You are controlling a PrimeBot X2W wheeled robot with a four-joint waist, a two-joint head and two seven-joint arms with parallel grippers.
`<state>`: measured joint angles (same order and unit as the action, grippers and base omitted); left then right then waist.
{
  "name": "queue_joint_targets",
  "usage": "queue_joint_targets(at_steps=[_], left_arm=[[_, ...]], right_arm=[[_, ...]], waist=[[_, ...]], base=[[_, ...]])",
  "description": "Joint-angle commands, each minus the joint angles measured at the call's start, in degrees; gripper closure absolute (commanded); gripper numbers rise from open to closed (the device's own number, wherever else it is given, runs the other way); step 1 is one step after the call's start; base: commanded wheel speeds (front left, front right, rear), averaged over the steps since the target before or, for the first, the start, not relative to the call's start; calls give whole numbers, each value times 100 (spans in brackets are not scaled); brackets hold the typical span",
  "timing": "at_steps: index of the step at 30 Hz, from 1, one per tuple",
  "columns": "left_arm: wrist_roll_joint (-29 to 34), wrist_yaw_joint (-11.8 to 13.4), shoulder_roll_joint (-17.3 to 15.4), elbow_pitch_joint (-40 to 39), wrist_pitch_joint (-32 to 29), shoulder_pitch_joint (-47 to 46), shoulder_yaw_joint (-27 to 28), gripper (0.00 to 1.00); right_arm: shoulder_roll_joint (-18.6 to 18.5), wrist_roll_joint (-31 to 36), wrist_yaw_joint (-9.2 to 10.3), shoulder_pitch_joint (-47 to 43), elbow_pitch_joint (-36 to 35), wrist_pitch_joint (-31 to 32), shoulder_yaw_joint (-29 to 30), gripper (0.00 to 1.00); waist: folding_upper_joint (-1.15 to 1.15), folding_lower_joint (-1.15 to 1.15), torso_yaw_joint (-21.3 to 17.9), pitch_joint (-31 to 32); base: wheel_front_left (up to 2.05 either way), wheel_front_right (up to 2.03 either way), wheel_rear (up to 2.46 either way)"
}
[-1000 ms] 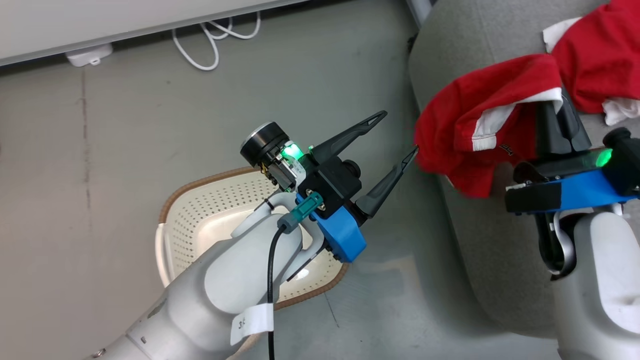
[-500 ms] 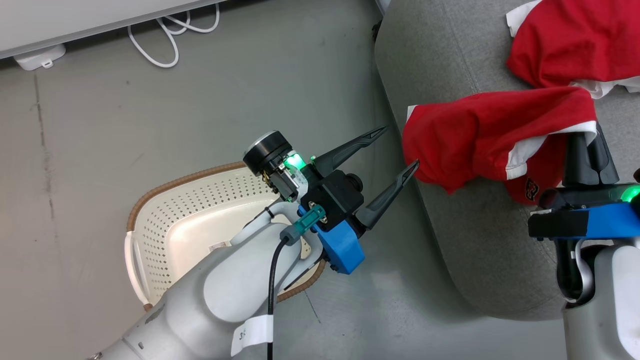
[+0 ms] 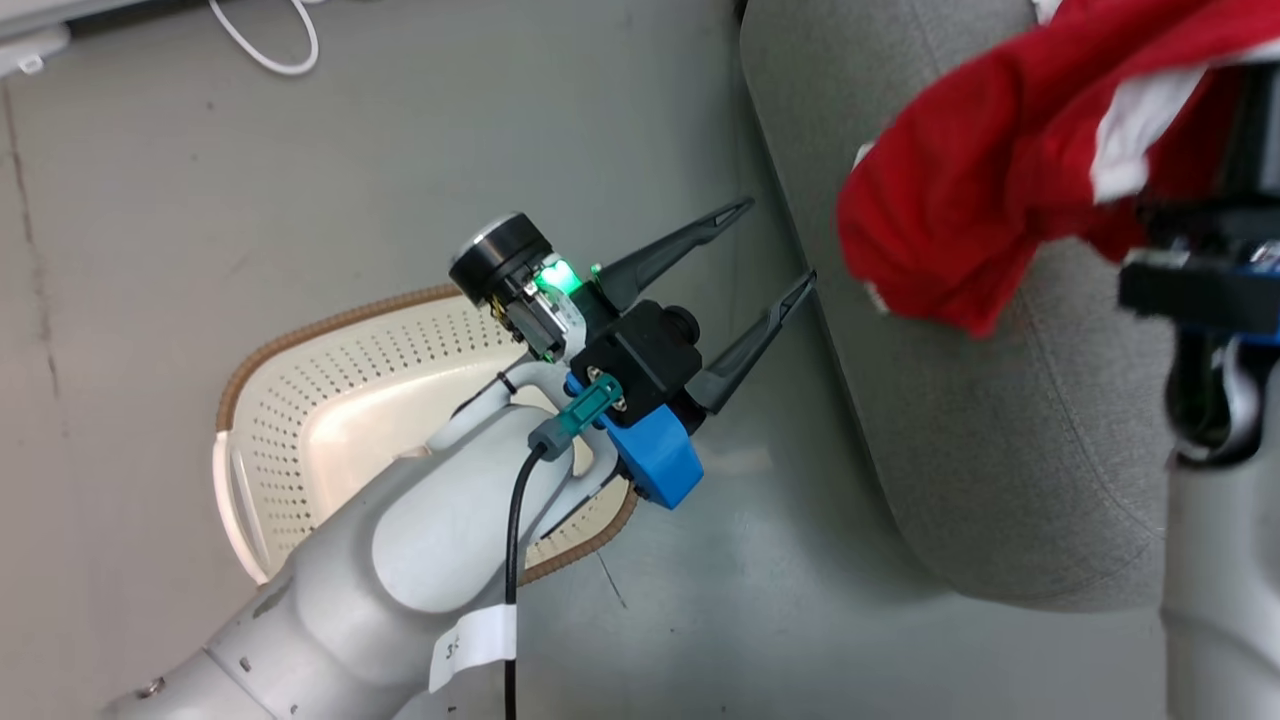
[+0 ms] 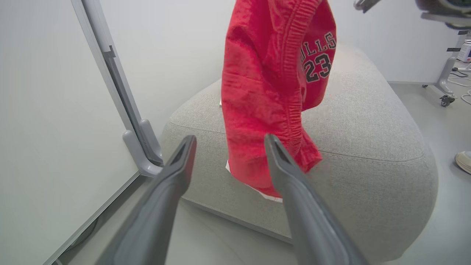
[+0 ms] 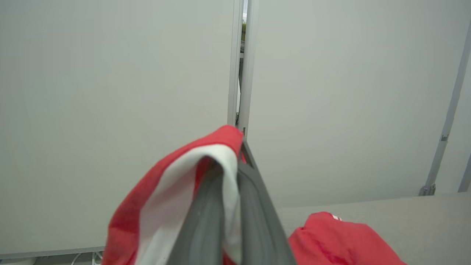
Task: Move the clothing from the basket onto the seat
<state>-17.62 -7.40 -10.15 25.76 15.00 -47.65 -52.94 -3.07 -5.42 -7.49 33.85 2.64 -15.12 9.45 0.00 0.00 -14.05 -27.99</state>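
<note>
- Head view: the red garment [image 3: 960, 200] with white trim is at 2 o'clock, bunched up and dangling off the right gripper [image 3: 1255, 110], hanging above the left end of the grey seat [image 3: 1000, 450]. Can't tell if its low end touches the cushion.
- The right gripper's dark fingers go up into the cloth and are pinched on it. The left gripper [image 3: 780, 240] sits mid-frame pointing to 2 o'clock, fingers spread wide with nothing between them, tips just beside the seat's edge.
- The cream basket [image 3: 330, 400] is on the floor [image 3: 200, 200] at 8 o'clock. The left forearm covers a lot of it, and the bit that shows is perforated wall and bottom.
- Left wrist view: the red garment [image 4: 257, 92] hangs from 12 o'clock in front of the seat [image 4: 368, 129], with a ribbed seam and a dark "23" print. The left gripper [image 4: 230, 137] fingers stand apart, not touching the cloth.
- Right wrist view: the right gripper [image 5: 241, 165] is clamped shut on the red garment [image 5: 165, 191], a red-and-white fold draped over the fingers toward 7 o'clock.
- A second red garment [image 5: 338, 239] lies on the seat [image 5: 423, 221] at 5 o'clock.
</note>
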Motion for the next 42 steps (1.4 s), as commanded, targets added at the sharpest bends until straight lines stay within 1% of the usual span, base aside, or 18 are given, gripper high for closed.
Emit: queue_joint_targets(at_steps=[1,4,8,11,13,15,18,21,23,26,32,37,40,41,42], left_arm=[[37,-11,-39,-23,27,-105,13,0],[90,-11,-95,-47,25,-251,4,0],[145,-11,-176,-123,-12,-460,8,0],[194,-11,-256,-207,-54,-596,15,0],[217,2,-312,-282,-93,-697,35,0],[251,24,-363,-351,-126,-773,45,0],[284,59,-434,-472,-177,-857,57,0],[313,69,-492,-584,-235,-917,32,0],[308,76,-544,-645,-266,-914,23,0],[297,82,-623,-723,-310,-890,5,0],[271,86,-740,-861,-409,-863,-29,0],[254,124,-812,-946,-456,-828,-34,0],[232,137,-843,-973,-460,-816,-44,0],[218,145,-855,-975,-461,-807,-45,0],[209,139,-866,-969,-458,-794,-43,0]], right_arm=[[-64,46,-1,243,-57,-4,47,100],[-235,43,-1,881,-157,-4,306,100],[-562,16,-1,1763,-261,-4,875,100],[-914,73,-1,2299,-238,-3,1296,100],[-1229,8,-1,2604,-141,-4,1583,100],[-1546,-7,-1,2796,21,-3,1777,100],[-1923,66,-1,2959,306,-3,2061,100],[-2172,199,-1,2870,651,-4,2270,100],[-2256,302,-1,2725,957,-3,2293,100],[-2260,392,0,2614,1398,-4,2256,100],[-2024,488,-1,2371,2284,-3,2176,100],[-1796,578,-1,2221,2780,-3,2147,100],[-1628,632,-1,2144,2864,-3,2189,100],[-1566,646,-1,2105,2827,-3,2211,73],[-1496,671,0,2060,2789,-3,2236,30]], waist=[[0,0,-7,-197],[0,0,21,-492],[0,0,76,-913],[0,0,112,-1196],[0,0,122,-1392],[0,0,117,-1554],[0,0,91,-1750],[0,0,53,-1887],[0,0,11,-1951],[0,0,-57,-2018],[0,0,-102,-2109],[0,0,-85,-2166],[0,0,-89,-2157],[0,0,-94,-2145],[0,0,-102,-2126]], base=[[0,0,0],[0,0,0],[0,0,0],[0,0,0],[0,0,0],[0,0,0],[0,0,0],[0,0,0],[0,0,0],[0,0,0],[0,0,0],[0,0,0],[0,0,0],[0,0,0],[0,0,0]])
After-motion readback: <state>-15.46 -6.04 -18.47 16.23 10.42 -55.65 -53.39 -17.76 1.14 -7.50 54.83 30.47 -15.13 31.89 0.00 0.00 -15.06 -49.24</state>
